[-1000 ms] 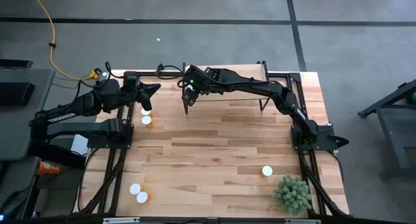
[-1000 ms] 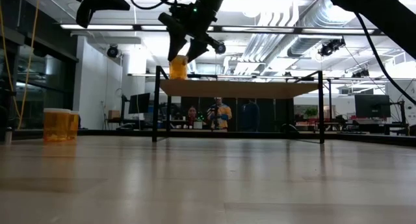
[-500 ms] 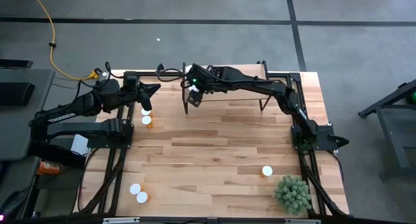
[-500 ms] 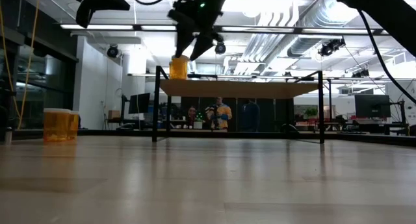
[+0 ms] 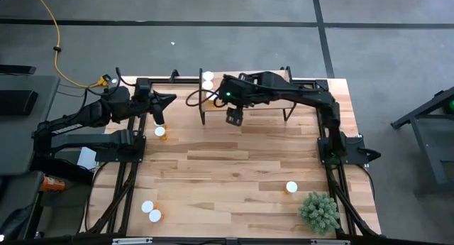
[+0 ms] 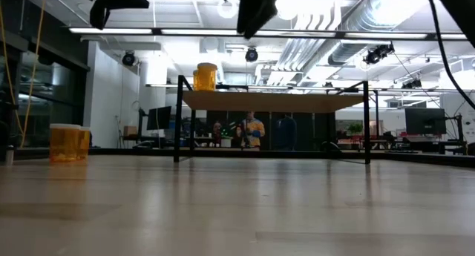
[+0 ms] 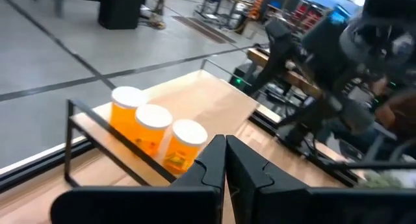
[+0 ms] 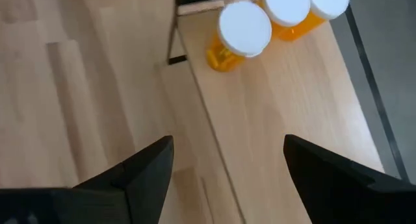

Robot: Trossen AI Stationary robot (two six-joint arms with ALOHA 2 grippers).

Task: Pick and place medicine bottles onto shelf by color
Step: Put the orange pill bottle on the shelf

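The low light-wood shelf stands at the table's far edge. Three orange pill bottles with white caps stand on their bases in a row at its left end, also seen in the high view and low view. My right gripper is open and empty, above the shelf's near edge, to the right of those bottles. My left gripper is shut and empty at the far left, above two bottles that stand on the table.
Two bottles stand near the table's front left corner and one at the front right, beside a green bushy plant. The shelf's thin black legs reach down to the tabletop. People show in the room behind the table.
My right gripper has risen off the bottle at the shelf's left end and gone toward the table's right and near edges. That bottle stays upright on the shelf.
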